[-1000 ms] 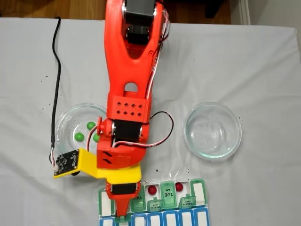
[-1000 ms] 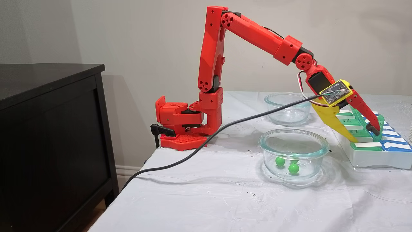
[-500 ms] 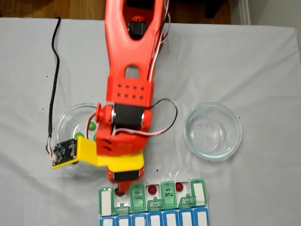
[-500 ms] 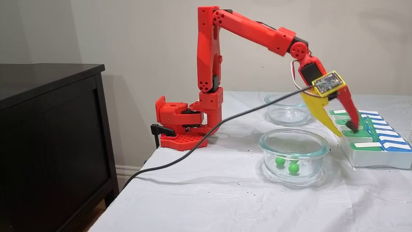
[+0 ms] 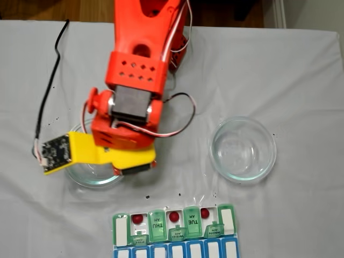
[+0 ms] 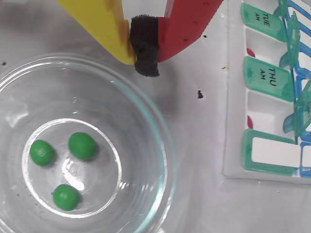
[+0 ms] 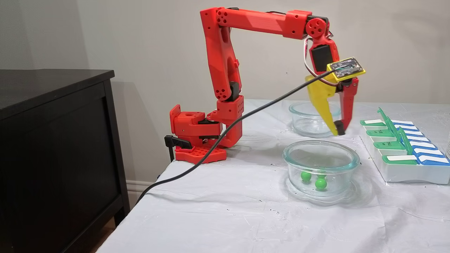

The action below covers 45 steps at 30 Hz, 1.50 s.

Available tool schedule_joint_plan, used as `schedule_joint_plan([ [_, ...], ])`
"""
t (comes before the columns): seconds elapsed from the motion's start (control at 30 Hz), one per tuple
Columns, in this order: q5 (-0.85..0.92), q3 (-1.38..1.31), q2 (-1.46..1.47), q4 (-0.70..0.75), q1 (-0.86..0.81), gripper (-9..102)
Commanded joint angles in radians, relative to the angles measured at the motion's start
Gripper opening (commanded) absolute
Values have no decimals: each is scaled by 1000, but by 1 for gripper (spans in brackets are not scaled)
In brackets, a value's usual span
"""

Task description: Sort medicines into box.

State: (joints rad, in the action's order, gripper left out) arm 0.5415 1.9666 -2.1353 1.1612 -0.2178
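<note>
1. Three green balls (image 6: 82, 145) lie on the floor of the near glass dish (image 6: 160, 160), clustered at about 8 o'clock in the wrist view; two are plainly seen in the side fixed view (image 7: 320, 183).
2. Three dark red balls (image 5: 173, 216) sit in three open compartments of the green pill organizer (image 5: 227, 220), one per compartment, at 6 o'clock in the top fixed view.
3. Two glass dishes: the second one (image 5: 243, 149), at 3 o'clock in the top fixed view, holds nothing.
4. One gripper (image 6: 145, 51), yellow and red fingers pressed together on their black pad, holding nothing, raised above the near dish's rim (image 7: 339, 131).
5. One blue compartment row (image 5: 177, 251) alongside the green row.
</note>
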Motion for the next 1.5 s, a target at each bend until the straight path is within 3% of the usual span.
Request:
schedule_joint_plan([
  [0.0,67,-63,-109,18,-46,0],
  [0.33,209,-5,-138,-34,-127,0],
  [0.53,276,-28,-81,11,-123,0],
  [0.6,291,-35,-74,29,-133,5],
  [0.77,302,20,-103,28,-144,15],
  [1.47,279,23,63,-61,-152,12],
])
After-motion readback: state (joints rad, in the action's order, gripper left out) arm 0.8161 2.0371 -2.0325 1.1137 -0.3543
